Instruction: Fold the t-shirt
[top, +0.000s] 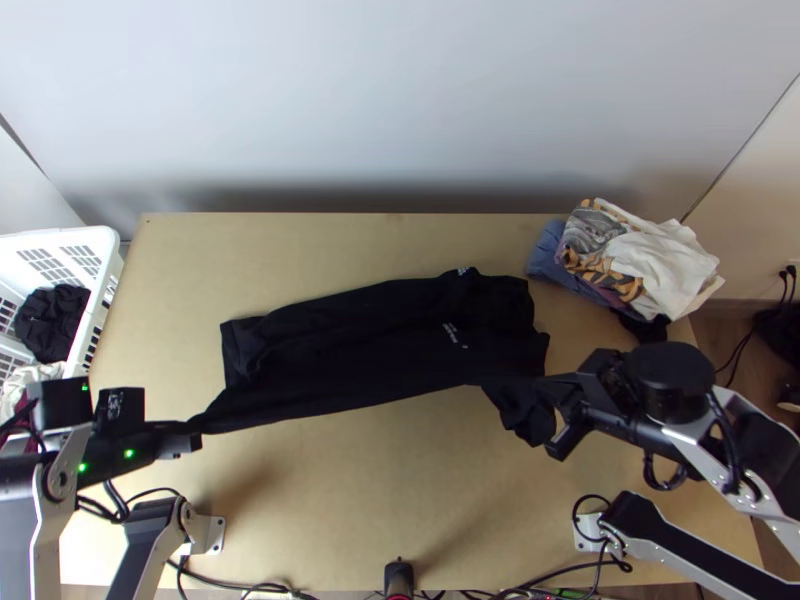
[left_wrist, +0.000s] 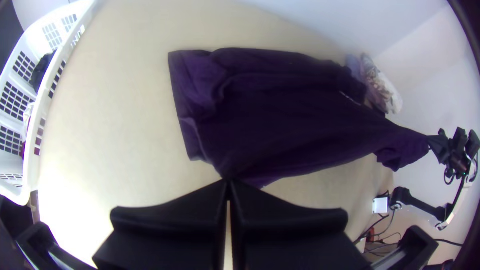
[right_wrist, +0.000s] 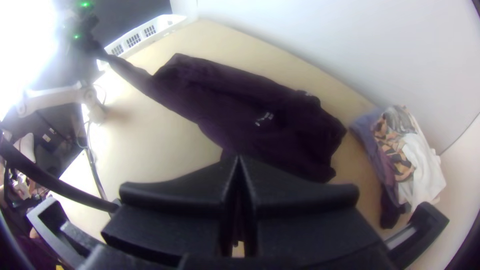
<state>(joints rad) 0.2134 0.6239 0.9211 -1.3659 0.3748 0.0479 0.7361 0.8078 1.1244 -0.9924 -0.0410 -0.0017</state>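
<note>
Item: left gripper (left_wrist: 228, 183), nearest the lens, its two broad black fingers drawn together on a corner at the hem end of the garment. Item: right gripper (right_wrist: 239, 159), fingers likewise closed, pinching the near side toward the shoulder end, with what looks like a sleeve (top: 525, 412) hanging bunched just beside its fingertips. Item: black t-shirt (top: 370, 345), one, lying lengthwise between the two grippers; its near edge runs drawn out from one to the other, while the body extends beyond them on the table (top: 350, 500), wrinkled, small pale print facing up toward the right gripper's end. Whether any layer is already turned over cannot be told. Item: white laundry basket (top: 75, 236), outward of the left gripper and beyond it, dark garment (top: 48, 322) inside. Item: pile of clothes (top: 640, 258), beyond the right gripper, close to the shirt's shoulder end but apart from it. Step in hand, as judged: gripping and tensioning the near side for a lengthwise fold. Next move calls for both grippers to carry that edge away from the arm bases in step, lay it along the far side, then let go. Risk: uneven travel skews the fold, or the bunched sleeve gets trapped crookedly beneath.
</note>
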